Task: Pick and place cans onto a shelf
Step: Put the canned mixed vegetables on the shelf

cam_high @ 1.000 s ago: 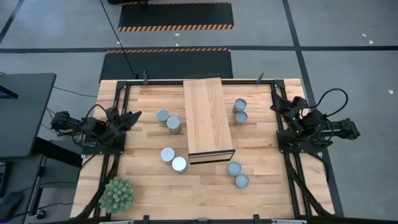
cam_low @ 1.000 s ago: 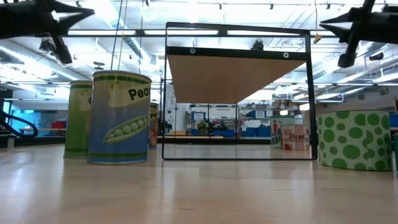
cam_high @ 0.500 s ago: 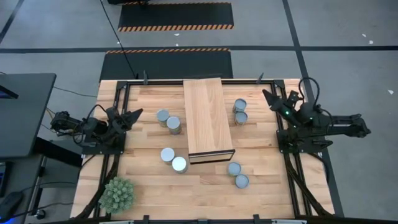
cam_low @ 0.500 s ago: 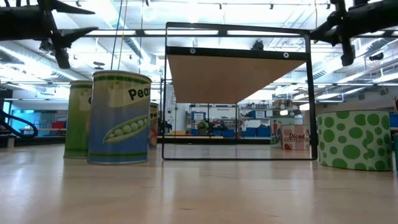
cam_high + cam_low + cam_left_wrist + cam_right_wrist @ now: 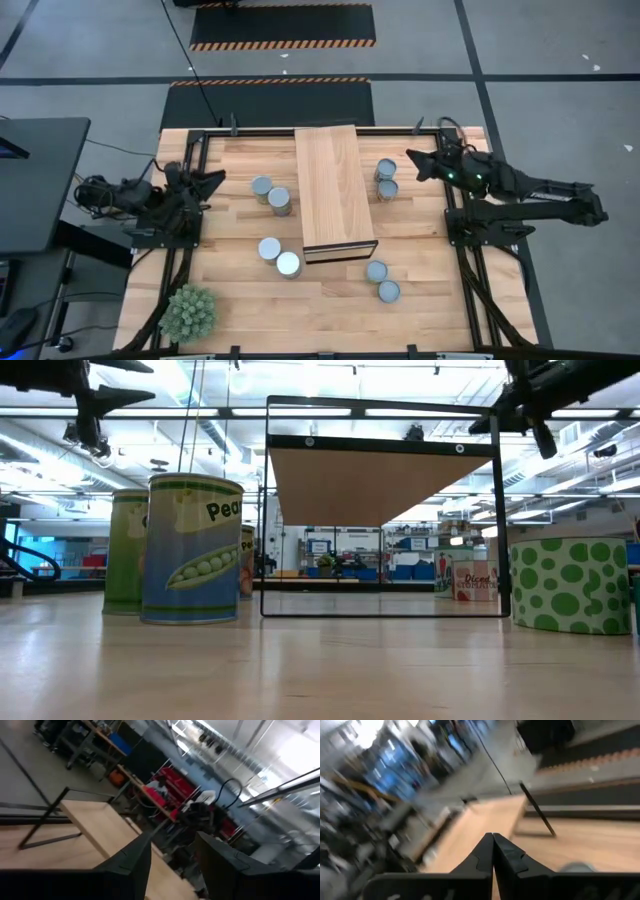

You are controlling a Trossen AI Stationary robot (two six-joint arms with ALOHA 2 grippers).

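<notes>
Shelf [image 5: 335, 192]: mid-table, nothing on top. Cans [image 5: 272, 195]: eight, paired on the table, four either side of shelf. Right gripper [image 5: 411, 163]: clenched, empty, near the cans right of shelf. Left gripper [image 5: 216, 180]: parted, empty, left of shelf.

Bright, even overhead light from ceiling strips [image 5: 330, 412] leaves only soft shadows on the table [image 5: 330, 300], while the right wrist view is heavily motion-blurred and the left slightly soft.
</notes>
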